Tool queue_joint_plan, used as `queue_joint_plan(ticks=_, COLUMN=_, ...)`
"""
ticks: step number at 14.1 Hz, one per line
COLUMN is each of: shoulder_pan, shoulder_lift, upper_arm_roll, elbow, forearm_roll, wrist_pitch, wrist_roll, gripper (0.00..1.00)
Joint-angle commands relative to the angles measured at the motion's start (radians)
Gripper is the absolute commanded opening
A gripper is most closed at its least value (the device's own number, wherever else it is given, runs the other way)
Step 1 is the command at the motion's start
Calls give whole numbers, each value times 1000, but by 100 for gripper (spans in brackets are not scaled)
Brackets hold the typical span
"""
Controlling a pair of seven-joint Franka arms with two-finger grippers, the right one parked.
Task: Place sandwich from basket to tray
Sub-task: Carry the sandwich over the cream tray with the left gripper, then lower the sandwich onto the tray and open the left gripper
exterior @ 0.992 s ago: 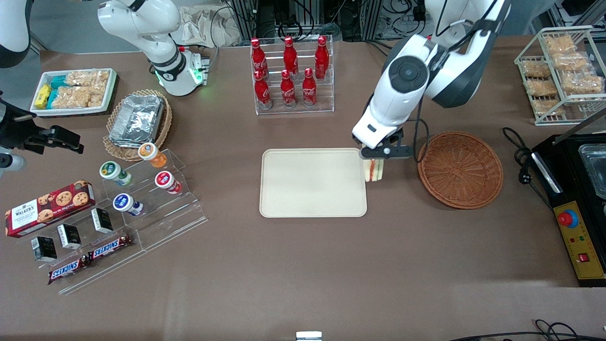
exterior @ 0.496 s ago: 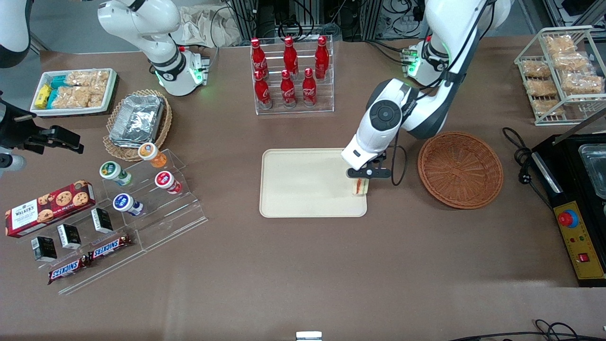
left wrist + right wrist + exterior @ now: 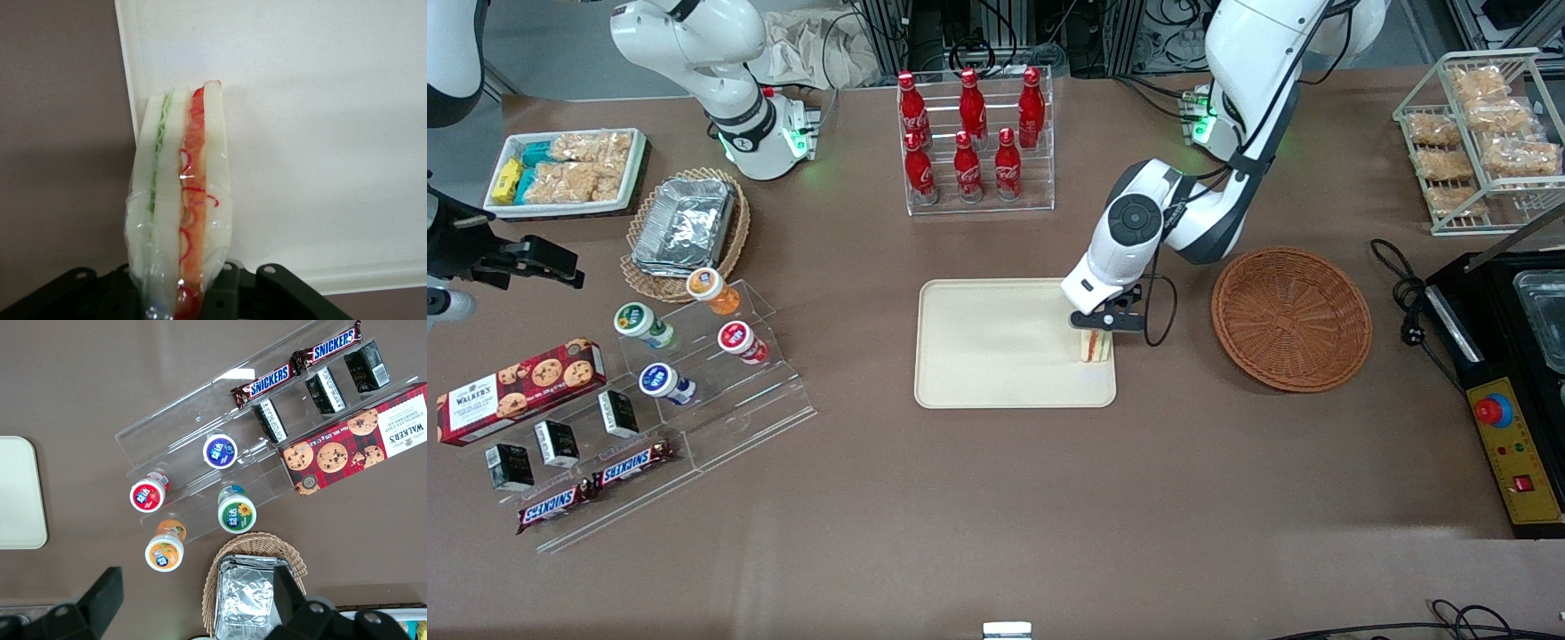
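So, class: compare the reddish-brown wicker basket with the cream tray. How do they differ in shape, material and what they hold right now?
The basket is round, woven and reddish-brown; the tray is rectangular, smooth and cream. The basket holds nothing; over the tray the gripper holds the sandwich upright at the edge nearest the basket. Both are shallow and lie flat on the table.

We see even, bright overhead light on the brown table (image 3: 996, 498), with only soft shadows. The gripper (image 3: 1096, 331) throws a faint shadow on the tray (image 3: 996, 347) just beneath it. In the wrist view the sandwich (image 3: 180, 207) wrap shows small glints near the gripper (image 3: 180, 293), and the tray (image 3: 320, 133) looks washed out, almost white.
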Motion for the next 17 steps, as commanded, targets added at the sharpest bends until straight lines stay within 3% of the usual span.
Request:
queue_joint_plan(ticks=1, shoulder_pan=-27, shoulder_lift=10, upper_arm_roll=14, elbow=1, forearm_roll=14, wrist_pitch=26, wrist_roll=-1, gripper=13)
queue_joint_plan(ticks=2, shoulder_pan=-29, shoulder_lift=13, upper_arm_roll=14, elbow=3, forearm_roll=15, wrist_pitch=27, wrist_roll=-1, gripper=50)
queue_joint_plan(ticks=3, shoulder_pan=-29, shoulder_lift=22, upper_arm_roll=14, elbow=3, forearm_roll=24, wrist_pitch=38, wrist_roll=1, gripper=99)
queue_joint_plan(ticks=12, shoulder_pan=-17, shoulder_lift=-18, upper_arm_roll=17, elbow=15, forearm_roll=43, wrist_pitch=15, wrist_roll=2, gripper=100)
queue_joint_plan(ticks=17, shoulder_pan=14, shoulder_lift=-78, upper_arm_roll=32, elbow=352, forearm_roll=32, wrist_pitch=-551, wrist_roll=24, gripper=100)
